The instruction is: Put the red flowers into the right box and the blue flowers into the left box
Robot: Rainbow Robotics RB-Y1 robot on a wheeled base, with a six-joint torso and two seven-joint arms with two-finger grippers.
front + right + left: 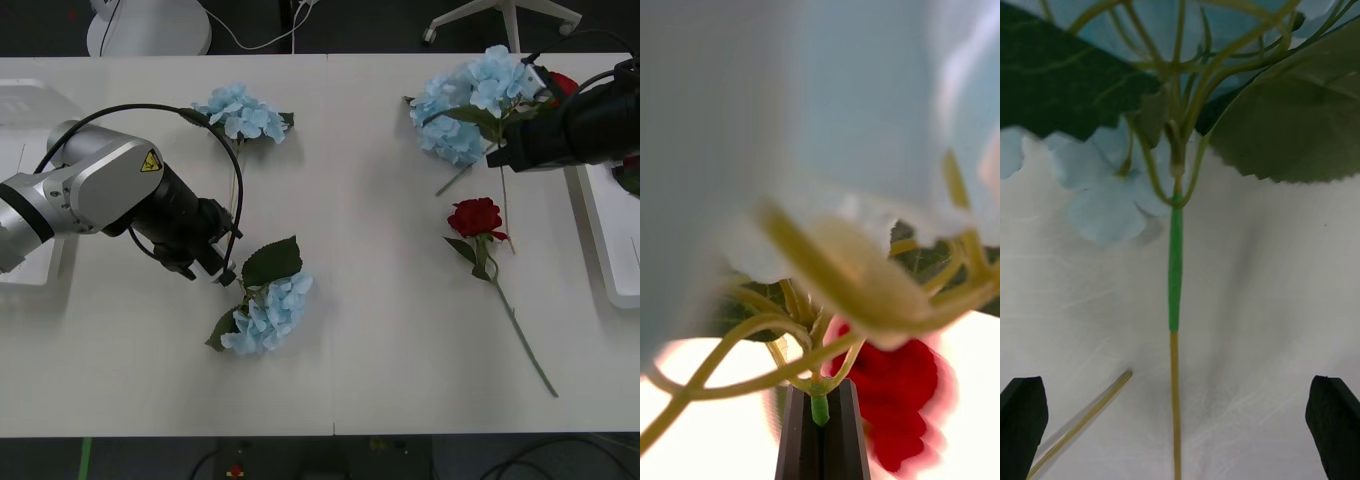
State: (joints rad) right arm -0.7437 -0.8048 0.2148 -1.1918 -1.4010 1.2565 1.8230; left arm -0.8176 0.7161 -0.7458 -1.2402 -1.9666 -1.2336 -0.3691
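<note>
Left wrist view — blue flower stem (1175, 285) between spread left gripper (1180, 427) fingers

White table (380, 380), chair base (505, 20) + cables behind.

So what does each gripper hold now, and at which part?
The right gripper is shut on a blue flower at its green stem. The left gripper is open around another blue flower's stem.
</note>
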